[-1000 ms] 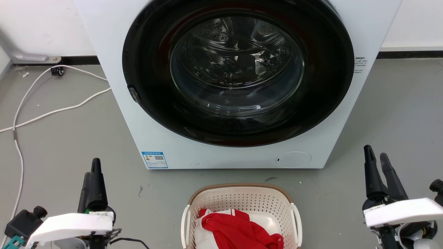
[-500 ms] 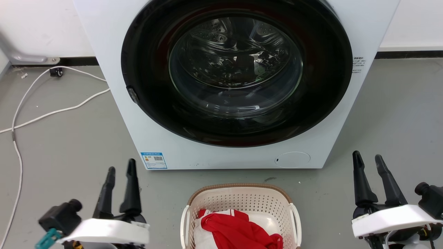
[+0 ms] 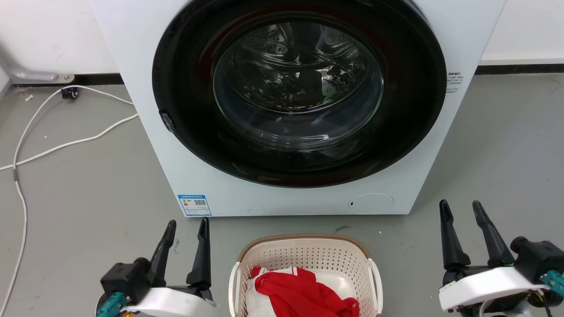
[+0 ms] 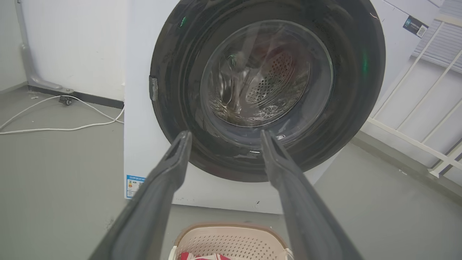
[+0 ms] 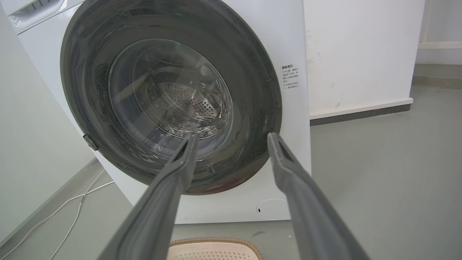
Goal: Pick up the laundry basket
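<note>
Laundry basket [image 3: 308,253] sat on the floor [image 3: 79,198] before the washing machine [image 3: 145,110]. Left jaws and right jaws gaped, empty. Looked light, stiff-ish plastic — I'd grip the white side handles [image 3: 377,281].

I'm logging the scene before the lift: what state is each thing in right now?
washing machine door: shut.
laundry basket: upright on the floor, ungrasped, loaded.
red garment: crumpled inside the basket.
left gripper: open, empty, beside the basket's left side.
right gripper: open, empty, off to the basket's right.
white cable: lying loose on the floor.
</note>
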Tool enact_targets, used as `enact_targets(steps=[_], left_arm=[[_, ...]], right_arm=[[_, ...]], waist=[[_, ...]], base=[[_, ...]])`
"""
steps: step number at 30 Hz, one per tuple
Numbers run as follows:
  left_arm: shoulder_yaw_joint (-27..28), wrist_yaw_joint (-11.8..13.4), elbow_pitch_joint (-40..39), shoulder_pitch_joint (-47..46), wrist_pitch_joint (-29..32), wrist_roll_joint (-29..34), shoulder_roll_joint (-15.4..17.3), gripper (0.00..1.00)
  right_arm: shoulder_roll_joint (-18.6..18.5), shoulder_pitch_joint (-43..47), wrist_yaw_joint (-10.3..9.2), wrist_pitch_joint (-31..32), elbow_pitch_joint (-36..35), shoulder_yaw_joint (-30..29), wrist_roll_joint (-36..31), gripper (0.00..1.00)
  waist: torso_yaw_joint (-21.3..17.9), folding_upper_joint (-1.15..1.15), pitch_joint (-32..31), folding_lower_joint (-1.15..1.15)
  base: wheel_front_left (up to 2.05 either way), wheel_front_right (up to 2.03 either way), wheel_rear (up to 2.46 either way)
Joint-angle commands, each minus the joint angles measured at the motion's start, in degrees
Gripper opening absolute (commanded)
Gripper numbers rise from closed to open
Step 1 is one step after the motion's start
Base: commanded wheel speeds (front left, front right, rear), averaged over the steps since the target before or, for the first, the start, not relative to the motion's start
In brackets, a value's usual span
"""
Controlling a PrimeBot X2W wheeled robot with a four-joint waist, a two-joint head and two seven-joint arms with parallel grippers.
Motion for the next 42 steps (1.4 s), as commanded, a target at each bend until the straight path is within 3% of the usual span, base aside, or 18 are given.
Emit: enact_targets(steps=[1,12,24,32,42], left_arm=[[-0.41,0.34,-0.36,0.23,-0.45,1.41,0.46,1.0],[-4.57,4.11,-0.28,0.41,-1.94,7.46,2.75,1.0],[-5.88,5.44,0.15,1.13,-3.37,10.17,2.58,1.0],[-3.58,3.54,-0.23,2.12,-4.21,11.24,0.99,1.0],[-1.65,0.71,1.5,3.09,-5.29,15.5,-0.7,1.0]], right_arm=[[-0.2,0.29,0.0,-0.51,-0.27,0.17,-1.35,1.0],[-0.2,0.66,0.0,-2.02,0.73,0.68,-7.89,1.0],[-0.21,1.19,-0.01,-3.52,0.9,0.73,-13.18,1.0],[-0.22,1.4,-0.01,-4.38,1.49,0.46,-11.4,1.0],[-0.21,1.55,-0.01,-5.39,2.42,1.3,-15.34,1.0]], waist=[[0.0,0.0,-0.02,0.0],[0.04,0.0,-0.14,0.0],[-0.05,0.0,-0.3,0.0],[-0.02,0.0,-0.53,0.0],[0.02,0.0,-0.58,0.0]], base=[[0.0,0.0,0.0],[0.0,0.0,0.0],[0.0,0.0,0.0],[0.0,0.0,0.0],[0.0,0.0,0.0]])
